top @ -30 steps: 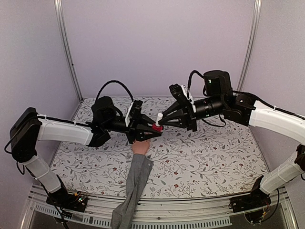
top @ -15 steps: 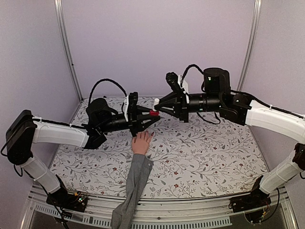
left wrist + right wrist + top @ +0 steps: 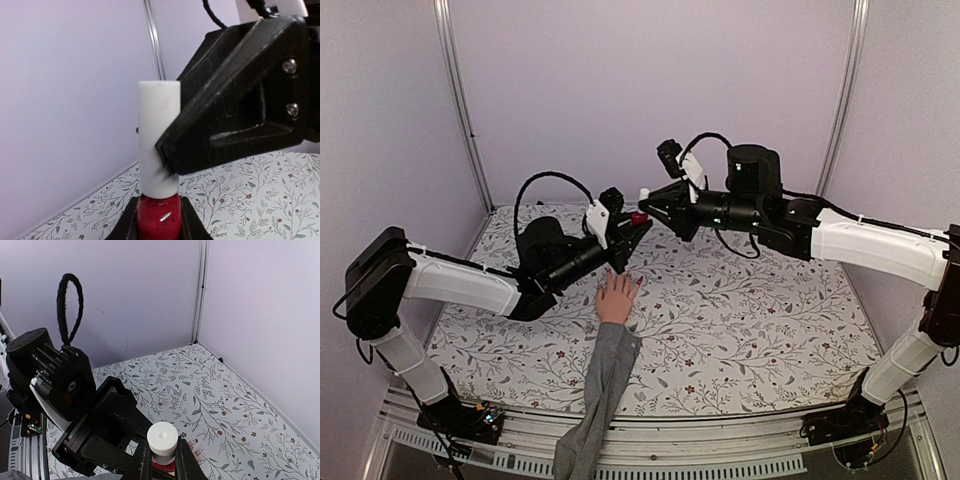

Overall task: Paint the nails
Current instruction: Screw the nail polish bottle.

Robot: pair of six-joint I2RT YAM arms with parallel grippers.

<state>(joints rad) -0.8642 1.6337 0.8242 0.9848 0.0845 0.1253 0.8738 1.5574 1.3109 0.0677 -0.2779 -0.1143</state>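
Note:
The peach mannequin hand (image 3: 617,298) lies flat on the flowered table, fingers spread toward the back, on a grey sleeve (image 3: 600,385). The nail on its rightmost digit looks painted red; the others are too small to make out from above. In the air above and behind the hand, my left gripper (image 3: 636,222) is shut on a small red polish bottle (image 3: 158,222). My right gripper (image 3: 647,198) is shut on the bottle's white cap (image 3: 162,436), which sits on the bottle neck. In the right wrist view some pinkish fingertips (image 3: 198,452) show just beside the bottle (image 3: 163,466), far below it.
The flowered tabletop (image 3: 750,310) is bounded by lilac walls at the back and sides, with metal corner posts (image 3: 460,100). A black cable loop (image 3: 552,180) rises from the left arm. The sleeve hangs over the near table edge.
Both grippers have moved level together with the bottle and cap, drifting toward the back wall. The mannequin hand, partly covered a second ago, now lies in full view.

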